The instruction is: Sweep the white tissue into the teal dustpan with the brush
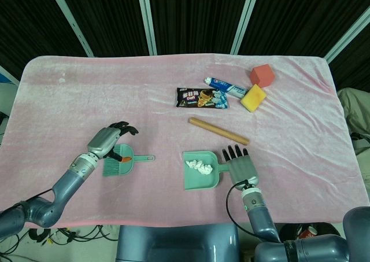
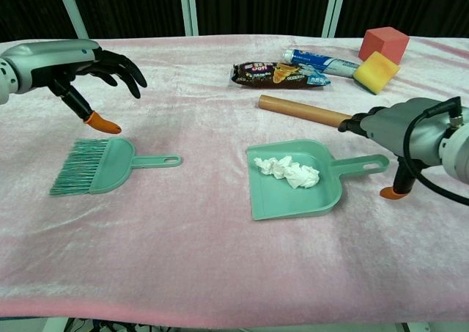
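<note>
The teal dustpan lies on the pink cloth with the crumpled white tissue inside it. The teal brush lies flat to the left, bristles pointing left, handle pointing right. My left hand hovers above and behind the brush, fingers spread, holding nothing. My right hand sits just right of the dustpan handle, fingers apart, clear of it.
A wooden rod lies behind the dustpan. Further back are a snack packet, a toothpaste tube, a yellow sponge and a red cube. The cloth's front edge is well in front of both hands.
</note>
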### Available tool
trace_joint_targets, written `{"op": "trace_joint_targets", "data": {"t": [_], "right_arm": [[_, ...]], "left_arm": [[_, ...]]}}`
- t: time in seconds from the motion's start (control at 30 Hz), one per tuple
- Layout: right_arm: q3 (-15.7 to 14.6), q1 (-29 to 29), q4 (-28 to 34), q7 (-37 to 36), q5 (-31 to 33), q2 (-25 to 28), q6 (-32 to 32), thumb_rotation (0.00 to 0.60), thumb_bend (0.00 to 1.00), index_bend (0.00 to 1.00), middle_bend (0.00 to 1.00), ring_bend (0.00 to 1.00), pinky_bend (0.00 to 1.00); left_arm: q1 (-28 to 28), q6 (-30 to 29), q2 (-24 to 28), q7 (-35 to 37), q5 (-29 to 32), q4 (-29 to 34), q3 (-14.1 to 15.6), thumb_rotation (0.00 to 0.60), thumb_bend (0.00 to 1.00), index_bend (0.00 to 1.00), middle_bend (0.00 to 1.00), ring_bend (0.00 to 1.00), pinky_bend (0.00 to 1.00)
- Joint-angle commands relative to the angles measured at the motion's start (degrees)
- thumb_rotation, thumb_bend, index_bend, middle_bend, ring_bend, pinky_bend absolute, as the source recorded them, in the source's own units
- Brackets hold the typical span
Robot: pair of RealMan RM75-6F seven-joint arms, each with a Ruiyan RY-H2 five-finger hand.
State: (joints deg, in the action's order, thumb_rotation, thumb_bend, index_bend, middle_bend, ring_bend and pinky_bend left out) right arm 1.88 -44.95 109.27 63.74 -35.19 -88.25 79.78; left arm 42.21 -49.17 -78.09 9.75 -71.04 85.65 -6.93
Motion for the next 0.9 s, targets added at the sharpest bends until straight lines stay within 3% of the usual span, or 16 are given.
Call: {"op": "trace_joint_targets", "data": {"t": [0.03,0.13,0.23,0.37,0.67,0.9], "right_arm": [[-1.62,1.28,1.84,-1.1,-3.57,2.7,1.47,0.6,0.16,0.0,0.0,0.01,0.14],[-3.78,3.47,3.03,-4.85,-9.73,6.73,2.82,0.6,0.16,0.0,0.0,0.01,0.14],[-6.21,7.88,3.1,-15.51,-19.0,12.6,4.34,0.6,0.15,0.0,0.0,0.0,0.14],[-8.41,12.25,1.99,-25.95,-25.34,18.55,4.84,0.6,0.14,0.0,0.0,0.0,0.14],[-10.83,21.26,-2.04,-41.8,-32.93,26.53,7.91,0.6,0.14,0.0,0.0,0.0,0.14],[-9.42,28.65,-6.28,-49.8,-34.99,27.48,13.95,0.6,0.13,0.0,0.0,0.0,0.13]], "left_arm": [[-3.23,-5.13,2.8,-3.7,-0.41,3.99,1.08,0.6,0.07,0.23,0.2,0.04,0.11],[-6.52,-10.67,5.75,-8.69,-1.75,7.67,2.76,0.6,0.1,0.19,0.15,0.03,0.11],[-12.01,-19.26,10.03,-14.87,-3.93,11.91,5.4,0.6,0.1,0.15,0.08,0.0,0.08],[-17.6,-27.26,13.51,-17.93,-6.12,14.6,7.42,0.6,0.1,0.11,0.03,0.0,0.05],[-29.6,-40.9,17.37,-13.86,-7.5,12.74,9.78,0.6,0.09,0.05,0.01,0.0,0.04],[-35.67,-47.08,16.8,-9.34,-7.46,6.59,9.1,0.6,0.09,0.03,0.0,0.0,0.02]]}}
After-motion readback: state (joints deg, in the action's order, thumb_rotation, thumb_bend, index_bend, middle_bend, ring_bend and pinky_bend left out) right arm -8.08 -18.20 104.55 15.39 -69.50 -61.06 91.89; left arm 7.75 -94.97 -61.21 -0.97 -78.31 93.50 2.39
